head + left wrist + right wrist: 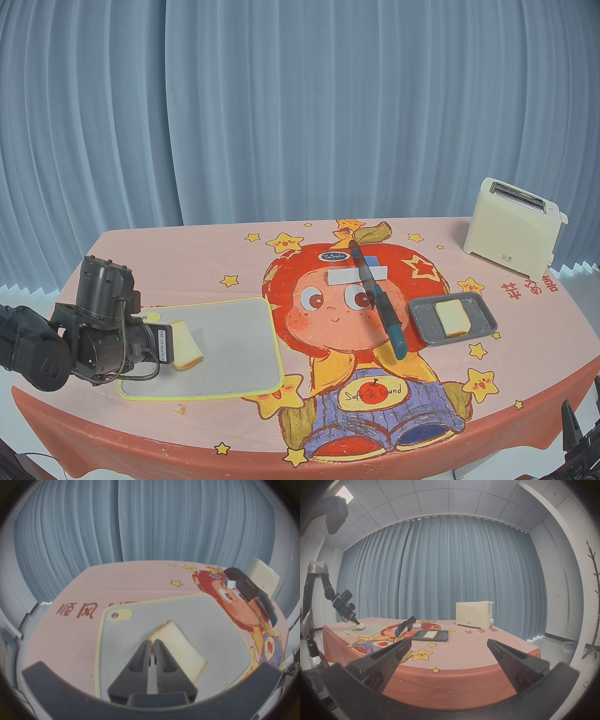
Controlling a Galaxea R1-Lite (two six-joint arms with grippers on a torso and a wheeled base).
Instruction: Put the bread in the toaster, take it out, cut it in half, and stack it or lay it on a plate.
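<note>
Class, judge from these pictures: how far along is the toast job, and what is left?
Done, it seems: cutting; one half lies on the grey plate, the knife lies mid-table. In hand: the left gripper pinches the other half on the cutting board. Left: carry it to the plate, beside or onto the first.

We see a counter cloth (187,262) that is smooth, matt and printed. The curtain (312,112) behind is matt fabric in soft pleats. The cutting board (237,350) looks like matt grey plastic with a yellow rim. The bread slice (186,345) on it has a pale, porous crumb and a browner crust. The knife (378,300) has a dark blade with a slight sheen and a smooth teal plastic handle. The tray (422,315) is matt grey, the toaster (509,228) smooth cream plastic. The left gripper (152,642) has matt black plastic jaws
</note>
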